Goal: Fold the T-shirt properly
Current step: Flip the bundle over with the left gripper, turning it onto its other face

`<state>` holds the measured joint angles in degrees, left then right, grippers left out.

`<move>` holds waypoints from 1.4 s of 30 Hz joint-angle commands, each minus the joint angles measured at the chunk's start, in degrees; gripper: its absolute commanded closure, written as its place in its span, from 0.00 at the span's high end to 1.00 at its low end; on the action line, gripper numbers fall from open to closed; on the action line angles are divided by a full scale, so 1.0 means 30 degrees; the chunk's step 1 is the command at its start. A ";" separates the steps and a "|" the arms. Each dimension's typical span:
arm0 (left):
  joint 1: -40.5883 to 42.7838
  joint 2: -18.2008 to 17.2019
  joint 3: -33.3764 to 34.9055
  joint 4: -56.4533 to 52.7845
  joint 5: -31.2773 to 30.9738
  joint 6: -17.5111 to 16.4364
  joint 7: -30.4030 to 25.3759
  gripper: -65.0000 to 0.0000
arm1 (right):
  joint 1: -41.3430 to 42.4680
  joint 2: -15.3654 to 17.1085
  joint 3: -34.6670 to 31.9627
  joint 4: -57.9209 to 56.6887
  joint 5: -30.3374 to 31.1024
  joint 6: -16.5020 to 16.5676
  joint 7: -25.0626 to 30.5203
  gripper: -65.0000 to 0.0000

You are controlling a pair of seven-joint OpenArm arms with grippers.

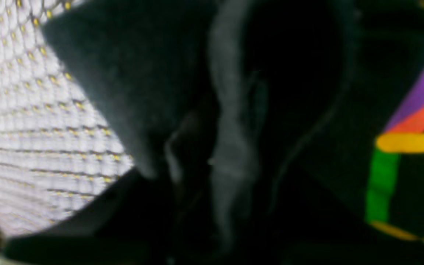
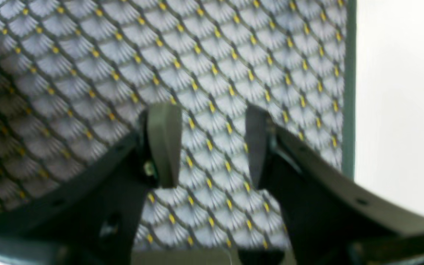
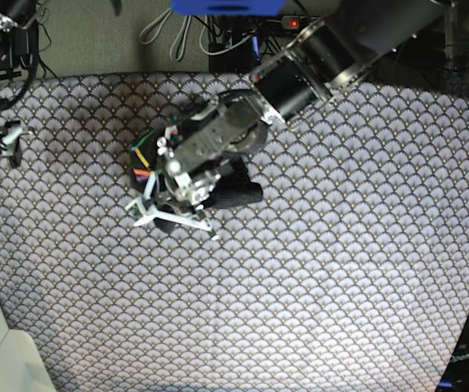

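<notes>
The T-shirt (image 1: 131, 81) is charcoal-black with a print (image 1: 410, 141) of purple, orange, yellow and green lines (blurred up close), lying on a tablecloth (image 2: 234, 48) of grey-white fan scales with yellow dots.

The tabletop (image 3: 316, 278) is covered by a cloth patterned with grey scallops and small yellow dots. The T-shirt (image 3: 238, 194) is seen lying bunched directly on it, left of centre.
</notes>
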<state>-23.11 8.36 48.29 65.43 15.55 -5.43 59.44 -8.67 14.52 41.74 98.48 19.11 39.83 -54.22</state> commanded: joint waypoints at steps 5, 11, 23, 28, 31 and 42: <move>-0.0457 0.0213 0.1910 -0.0315 0.1336 0.0272 -0.2246 0.00 | -0.0496 0.0360 0.0784 0.0273 0.0266 0.0055 0.0475 0.46; -0.0574 0.0213 0.3639 -0.0315 0.2245 0.2177 -0.4121 0.00 | -0.0642 0.0360 0.0901 0.0273 0.0266 0.0055 0.0475 0.46; -0.0545 0.0213 0.5426 -0.0403 0.3974 0.2294 -0.4561 0.01 | -0.1053 0.0302 0.0901 0.0273 0.0266 0.0055 0.0475 0.46; -0.0515 0.0213 0.5397 -0.0462 0.4062 0.2294 -0.4326 0.01 | -0.1053 0.0302 0.0901 0.0273 0.0266 0.0055 0.0475 0.46; -0.0515 0.0213 0.5397 -0.0315 0.4062 0.2323 -0.3681 0.12 | -0.1053 0.0302 0.0872 0.0273 0.0266 0.0055 0.0475 0.46; -0.0457 0.0213 0.5280 0.1355 0.6347 0.5195 -0.3535 0.95 | -0.1111 0.0243 0.0755 0.0273 0.0266 0.0055 0.0475 0.46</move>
<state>-23.27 7.79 64.34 68.16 33.06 9.93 49.69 -12.27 14.26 43.75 98.45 19.33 39.81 -53.98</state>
